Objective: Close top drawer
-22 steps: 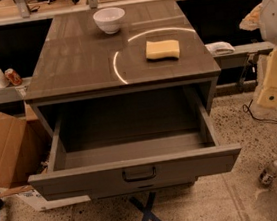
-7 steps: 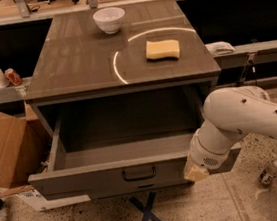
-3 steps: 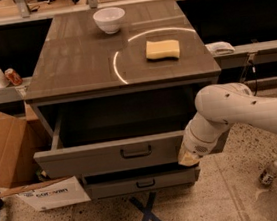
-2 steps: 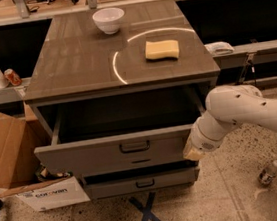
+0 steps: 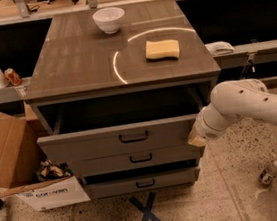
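The top drawer point(image 5: 92, 143) is a wide grey metal drawer with a small dark pull handle point(image 5: 134, 137) at its centre. It stands out about halfway from the cabinet, with a dark gap showing above its front panel. My white arm comes in from the right. My gripper point(image 5: 197, 136) is at the drawer front's right end, against the panel's edge.
A white bowl point(image 5: 109, 19) and a yellow sponge point(image 5: 162, 49) lie on the cabinet top point(image 5: 72, 60). Two shorter drawers point(image 5: 142, 170) sit below. An open cardboard box point(image 5: 19, 162) stands at the left. A blue tape X point(image 5: 148, 214) marks the floor. A bottle point(image 5: 270, 172) lies at the right.
The top drawer has slid from fully pulled out to about half in. My arm came in from the right and has followed the drawer front toward the cabinet.
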Robot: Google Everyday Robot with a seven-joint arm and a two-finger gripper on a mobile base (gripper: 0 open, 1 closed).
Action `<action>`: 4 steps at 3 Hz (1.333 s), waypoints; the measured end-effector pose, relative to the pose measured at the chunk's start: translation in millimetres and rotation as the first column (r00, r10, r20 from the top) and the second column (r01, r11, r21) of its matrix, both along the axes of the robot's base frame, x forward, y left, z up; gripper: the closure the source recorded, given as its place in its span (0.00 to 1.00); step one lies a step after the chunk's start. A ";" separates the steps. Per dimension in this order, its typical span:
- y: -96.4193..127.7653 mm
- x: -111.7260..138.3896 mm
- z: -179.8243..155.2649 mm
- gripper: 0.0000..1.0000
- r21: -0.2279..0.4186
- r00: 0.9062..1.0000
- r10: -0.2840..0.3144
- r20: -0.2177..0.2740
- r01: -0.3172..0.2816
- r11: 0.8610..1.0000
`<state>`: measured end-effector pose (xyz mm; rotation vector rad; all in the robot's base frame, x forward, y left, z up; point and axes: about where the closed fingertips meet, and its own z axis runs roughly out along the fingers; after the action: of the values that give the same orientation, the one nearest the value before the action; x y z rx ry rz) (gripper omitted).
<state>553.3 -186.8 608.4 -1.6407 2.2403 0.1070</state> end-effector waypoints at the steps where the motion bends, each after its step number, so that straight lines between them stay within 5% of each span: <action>1: -3.8 17.3 5.9 1.00 -0.018 0.999 -0.007 0.035 0.007 1.000; 4: -11.4 70.1 6.1 1.00 -0.054 0.998 -0.035 0.051 0.037 0.998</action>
<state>623.5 -198.2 614.5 -1.6116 2.2530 -0.0041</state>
